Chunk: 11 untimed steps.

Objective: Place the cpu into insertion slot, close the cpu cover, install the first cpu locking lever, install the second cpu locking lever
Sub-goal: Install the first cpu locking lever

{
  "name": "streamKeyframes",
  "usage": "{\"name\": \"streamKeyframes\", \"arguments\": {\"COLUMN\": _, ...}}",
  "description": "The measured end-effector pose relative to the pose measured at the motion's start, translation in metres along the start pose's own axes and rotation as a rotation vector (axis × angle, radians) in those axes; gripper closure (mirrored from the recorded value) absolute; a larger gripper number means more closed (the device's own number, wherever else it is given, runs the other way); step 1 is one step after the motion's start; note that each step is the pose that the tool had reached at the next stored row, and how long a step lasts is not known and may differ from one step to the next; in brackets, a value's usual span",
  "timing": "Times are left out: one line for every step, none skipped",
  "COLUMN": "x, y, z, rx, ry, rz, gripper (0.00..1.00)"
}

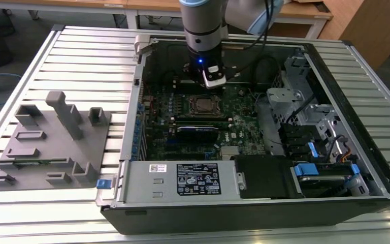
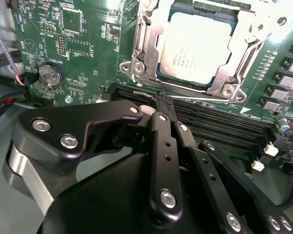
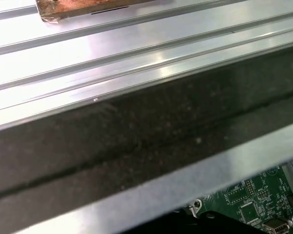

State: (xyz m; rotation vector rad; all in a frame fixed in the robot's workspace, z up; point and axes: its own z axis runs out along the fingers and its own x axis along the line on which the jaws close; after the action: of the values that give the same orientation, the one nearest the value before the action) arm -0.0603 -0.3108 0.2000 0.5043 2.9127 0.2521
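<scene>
Grey plastic fixture tray (image 1: 49, 145) sits at the left of the exterior view on the ribbed aluminium worktop (image 1: 87, 56), close beside the open black computer case (image 1: 249, 203). Moving right, the green motherboard (image 1: 158, 109) lies flat inside the case, and near frame centre is the square insertion slot (image 1: 204, 105) with its silvery frame.

In the second wrist view the flat silvery-grey cpu (image 2: 198, 46) already lies in the slot at the upper right, and the thin silvery metal cpu cover (image 2: 244, 58) looks folded down around it; one thin locking lever (image 2: 185, 95) runs along the slot's lower edge. The black tool (image 2: 162, 103) hangs just short of that lever, its tips drawn together and nothing between them.

To my eye the lever work is in hand: it wants a steady push on the wire itself, kept off the chip's top.

Long black memory slots (image 2: 224, 124) crowd the lever's side. At the right of the exterior view, drive cages (image 1: 310, 127) and the case wall stand clear of the arm.
</scene>
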Motion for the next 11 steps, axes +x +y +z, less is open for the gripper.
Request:
{"name": "streamKeyframes", "arguments": {"x": 0.0003, "y": -0.0001, "z": 0.0, "rx": -0.0001, "ry": -0.0002, "rz": 0.0, "gripper": 0.89}}
{"name": "streamKeyframes", "arguments": {"x": 0.0004, "y": -0.0001, "z": 0.0, "rx": -0.0005, "ry": -0.0006, "rz": -0.001, "gripper": 0.89}}
{"name": "streamKeyframes", "arguments": {"x": 0.0004, "y": -0.0001, "z": 0.0, "rx": -0.0011, "ry": -0.0012, "rz": -0.003, "gripper": 0.89}}
{"name": "streamKeyframes", "arguments": {"x": 0.0004, "y": -0.0001, "z": -0.0001, "rx": -0.0019, "ry": -0.002, "rz": -0.005, "gripper": 0.89}}
{"name": "streamKeyframes", "arguments": {"x": 0.0004, "y": -0.0001, "z": 0.0, "rx": -0.0031, "ry": -0.0029, "rz": -0.007, "gripper": 0.89}}
{"name": "streamKeyframes", "arguments": {"x": 0.0004, "y": -0.0001, "z": 0.0, "rx": -0.0042, "ry": -0.0036, "rz": -0.01, "gripper": 0.89}}
{"name": "streamKeyframes", "arguments": {"x": 0.0004, "y": -0.0001, "z": 0.0, "rx": -0.0048, "ry": -0.0039, "rz": -0.012, "gripper": 0.89}}
{"name": "streamKeyframes", "arguments": {"x": 0.0004, "y": -0.0001, "z": 0.0, "rx": -0.005, "ry": -0.0038, "rz": -0.013, "gripper": 0.89}}
{"name": "streamKeyframes", "arguments": {"x": 0.0004, "y": -0.0001, "z": 0.0001, "rx": -0.0052, "ry": -0.0037, "rz": -0.014, "gripper": 0.89}}
{"name": "streamKeyframes", "arguments": {"x": 0.0005, "y": -0.0001, "z": 0.0, "rx": -0.0052, "ry": -0.0036, "rz": -0.014, "gripper": 0.89}}
{"name": "streamKeyframes", "arguments": {"x": 0.0005, "y": -0.0001, "z": 0.0, "rx": -0.0051, "ry": -0.0036, "rz": -0.014, "gripper": 0.89}}
